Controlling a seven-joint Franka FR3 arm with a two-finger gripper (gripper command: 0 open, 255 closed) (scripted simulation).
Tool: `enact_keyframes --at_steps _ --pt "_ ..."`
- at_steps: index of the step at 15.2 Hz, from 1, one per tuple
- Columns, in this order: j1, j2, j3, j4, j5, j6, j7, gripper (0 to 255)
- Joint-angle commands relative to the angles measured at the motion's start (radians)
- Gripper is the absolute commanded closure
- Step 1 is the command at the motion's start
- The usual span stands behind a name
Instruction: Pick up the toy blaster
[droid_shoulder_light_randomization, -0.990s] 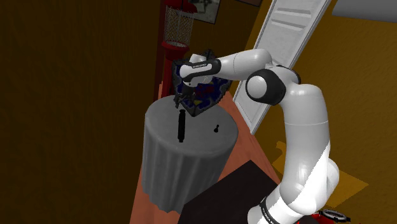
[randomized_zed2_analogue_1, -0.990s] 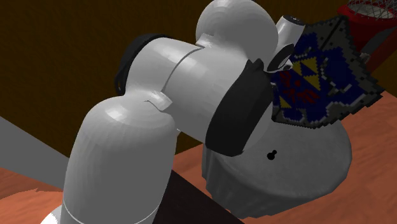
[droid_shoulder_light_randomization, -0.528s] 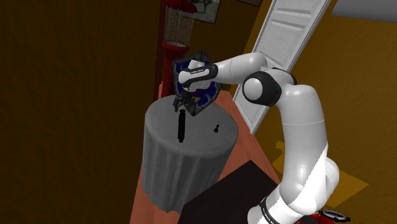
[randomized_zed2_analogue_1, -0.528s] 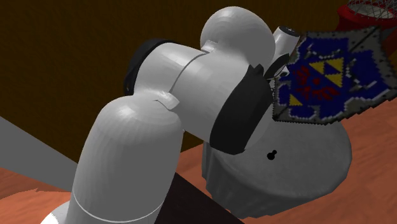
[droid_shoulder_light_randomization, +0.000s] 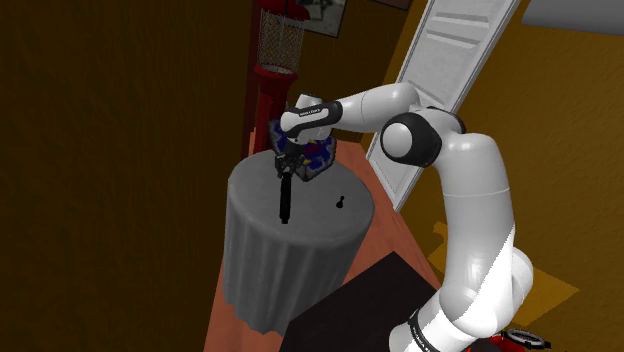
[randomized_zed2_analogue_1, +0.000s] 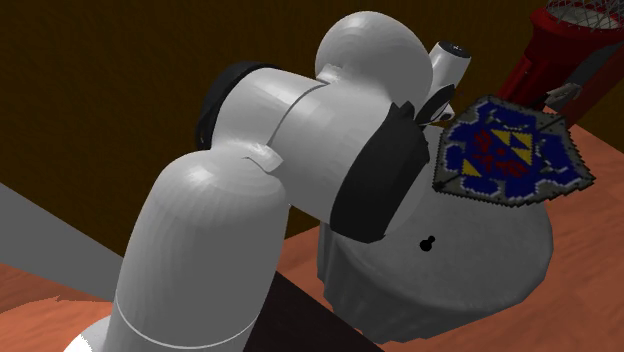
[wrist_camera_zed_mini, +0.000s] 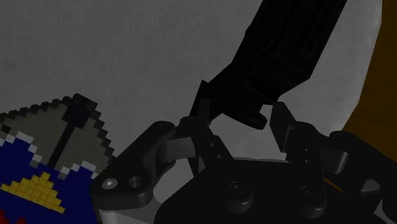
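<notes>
1. The long black toy blaster (droid_shoulder_light_randomization: 285, 198) hasn't budged in the last second. It's lying flat in the same spot on the round surface draped in grey cloth (droid_shoulder_light_randomization: 250, 215), running lengthwise toward the camera in the shoulder view.
2. The jaws are what moved. They've dropped down onto the blaster's far end. In the wrist view they stand open on either side of that end, and a sliver of grey cloth shows between one side and the black body. So I'd say they're straddling it, not gripping anything yet.
3. The pixelated blue shield with yellow triangles (randomized_zed2_analogue_1: 510, 150) has changed a lot. It was propped up steeply and now lies much flatter at the back of the surface, just behind the jaws. My guess is the white arm (droid_shoulder_light_randomization: 470, 200) nudged it on the way in, but I can't see any contact.
4. The small black piece (droid_shoulder_light_randomization: 341, 203) sits where it was, well apart from the blaster, toward the shoulder view's right.
5. For the task, the approach looks basically done and closing comes next. My worry is that grabbing a long thing right at its tip means it could droop or swing on the lift. The shield is also close enough to get dragged along.
</notes>
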Motion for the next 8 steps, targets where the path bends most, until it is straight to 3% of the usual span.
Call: enact_keyframes --at_steps 1,8 --pt "0.0 0.001 0.0 -0.001 0.0 0.0 0.0 255" --pt "0.001 -0.043 -0.003 0.011 -0.005 -0.055 0.009 255"
